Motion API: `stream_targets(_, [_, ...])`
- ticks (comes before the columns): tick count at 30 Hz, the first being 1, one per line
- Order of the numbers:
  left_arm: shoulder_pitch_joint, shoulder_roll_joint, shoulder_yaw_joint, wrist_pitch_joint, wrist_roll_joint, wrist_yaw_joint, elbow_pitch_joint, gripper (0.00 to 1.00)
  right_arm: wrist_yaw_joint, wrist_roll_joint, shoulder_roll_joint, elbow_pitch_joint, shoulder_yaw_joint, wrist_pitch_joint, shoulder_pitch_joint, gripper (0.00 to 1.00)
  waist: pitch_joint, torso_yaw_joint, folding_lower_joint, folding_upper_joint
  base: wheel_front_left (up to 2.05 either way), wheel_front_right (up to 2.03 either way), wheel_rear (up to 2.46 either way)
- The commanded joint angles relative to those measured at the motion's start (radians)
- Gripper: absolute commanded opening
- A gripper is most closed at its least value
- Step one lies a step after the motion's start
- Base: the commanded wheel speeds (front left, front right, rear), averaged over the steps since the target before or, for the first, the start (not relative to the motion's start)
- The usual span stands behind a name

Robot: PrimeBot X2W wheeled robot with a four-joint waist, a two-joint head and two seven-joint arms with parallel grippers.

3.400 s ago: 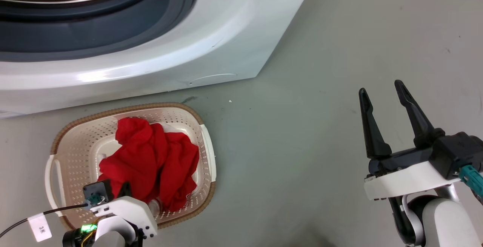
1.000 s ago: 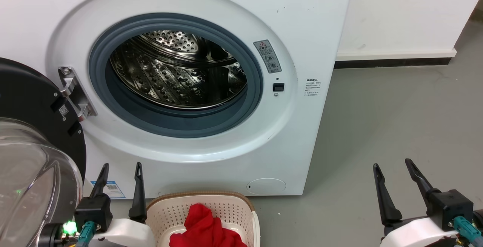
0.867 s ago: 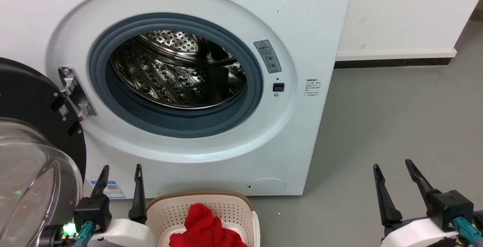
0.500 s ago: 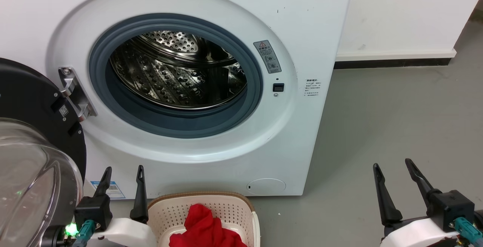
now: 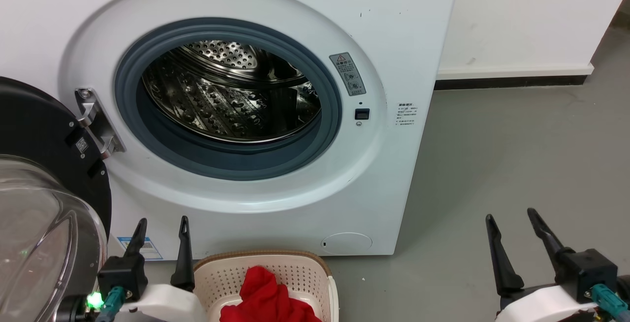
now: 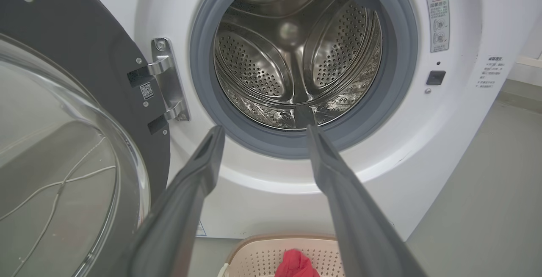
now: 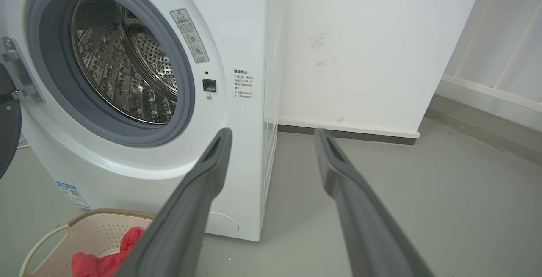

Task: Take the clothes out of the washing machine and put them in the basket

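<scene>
Got both hands low, fingers spread and gripping nothing: left hand [image 5: 163, 220] with the low cream perforated plastic basket [image 5: 261, 254], brown woven-look rim, just to its right, right hand [image 5: 510, 214] well off to the other side over grey floor [image 5: 517, 140]. Bright red fabric clothes [image 5: 266, 295] heaped inside that basket. Big white front-loading washing machine [image 5: 403, 41] straight ahead of the left hand, black-rimmed round glass door [image 5: 44, 213] swung open at its left, perforated steel drum [image 5: 231, 100] in plain sight.

The red clothes [image 5: 266, 300] lay bunched in the cream basket [image 5: 231, 275], which stood just before the white washing machine [image 5: 393, 41], its door [image 5: 34, 125] open.
</scene>
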Motion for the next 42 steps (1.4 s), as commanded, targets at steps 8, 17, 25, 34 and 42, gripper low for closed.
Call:
stream_targets(8, [-0.005, -0.013, 0.015, 0.020, -0.092, -0.014, 0.045, 0.00, 0.000, 0.108, -0.004, 0.040, 0.004, -0.001, -0.001, 0.00, 0.002, 0.001, 0.0001, 0.0000, 0.00, 0.00, 0.00])
stream_targets(17, [-0.022, -0.025, 0.031, 0.041, -0.263, -0.040, 0.063, 0.00, 0.000, 0.311, -0.017, 0.088, 0.005, 0.003, -0.037, 0.00, 0.006, 0.003, 0.0001, 0.0000, 0.00, 0.00, 0.00])
stream_targets(25, [-0.036, -0.035, 0.044, 0.057, -0.383, -0.058, 0.077, 0.00, 0.000, 0.450, -0.024, 0.119, 0.005, 0.006, -0.059, 0.00, 0.009, 0.005, 0.0001, 0.0000, 0.00, 0.00, 0.00])
stream_targets(34, [-0.054, -0.045, 0.060, 0.077, -0.524, -0.080, 0.096, 0.00, 0.000, 0.612, -0.030, 0.154, 0.002, 0.011, -0.084, 0.00, 0.012, 0.007, 0.0001, 0.0000, 0.00, 0.00, 0.00])
stream_targets(42, [-0.068, -0.054, 0.073, 0.094, -0.638, -0.097, 0.111, 0.00, 0.000, 0.741, -0.034, 0.183, -0.001, 0.016, -0.103, 0.00, 0.016, 0.009, 0.0001, 0.0000, 0.00, 0.00, 0.00])
